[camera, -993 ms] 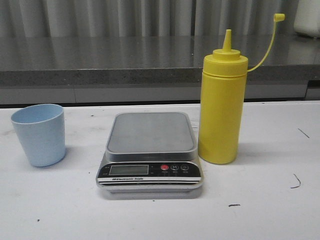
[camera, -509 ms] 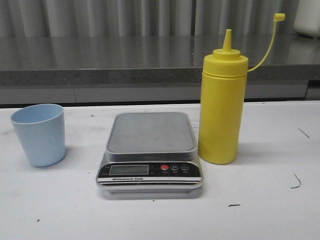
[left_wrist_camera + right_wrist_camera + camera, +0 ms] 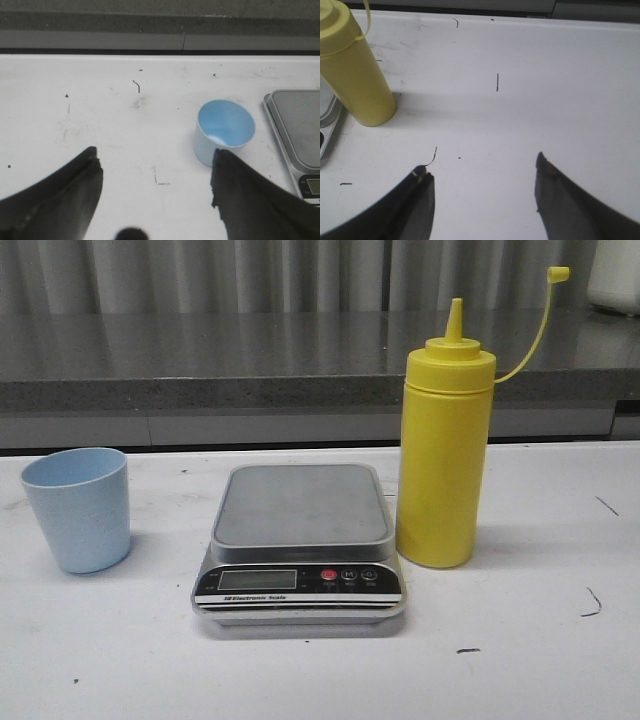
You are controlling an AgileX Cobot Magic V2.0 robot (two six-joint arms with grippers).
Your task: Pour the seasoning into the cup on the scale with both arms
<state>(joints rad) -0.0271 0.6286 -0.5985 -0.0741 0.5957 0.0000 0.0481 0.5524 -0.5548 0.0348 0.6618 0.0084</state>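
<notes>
Nothing rests on the scale [image 3: 300,540] yet; its steel platform sits bare at the centre of the front view. The cup [image 3: 78,508] stands upright at the left of that frame, well apart from the scale, so it must probably be moved onto the platform first. The seasoning [image 3: 445,465] stands upright just beside the scale's right edge, nozzle uncapped, its cap dangling on the tether. The layout suits a split of labour: each item lies on the side of the arm likely to take it. The left gripper [image 3: 155,192] is spread wide and empty, the cup close by one finger. The right gripper [image 3: 482,197] gapes equally wide, empty, over bare table [image 3: 520,100], the bottle toward the upper left of its view.
</notes>
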